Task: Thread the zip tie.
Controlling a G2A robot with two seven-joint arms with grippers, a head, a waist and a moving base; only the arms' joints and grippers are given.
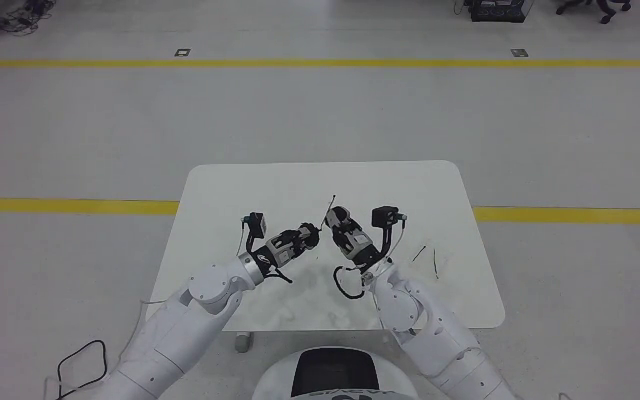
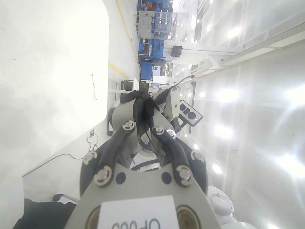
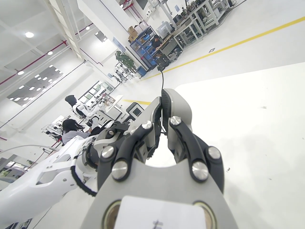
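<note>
top view: the white table [image 1: 300,185] sits mid-frame. both arms meet above its centre, left gripper [image 1: 308,236] and right gripper [image 1: 335,222] nearly tip to tip. the zip tie [image 1: 328,207] rises from the right gripper as a thin black line slanting toward the upper right. spare ties [image 1: 435,262] lie on the table to the right, well apart from the work.

left wrist view: the left gripper's dark pads [image 2: 143,106] are pressed together at mid-frame. cannot tell whether any strap lies between them. a thin dark strand, likely the zip tie, curves away at centre right.

right wrist view: the right gripper is clenched on the zip tie, which stands out of the fingertips toward the upper centre of the frame and ends in a small dark block, apparently the head.

risk, as judged: the strap is thin and springy. a slight misalignment between the tips would bend it aside instead of feeding it. a grip far from the head lets the free length sway. a loose clamp would let it slide.
</note>
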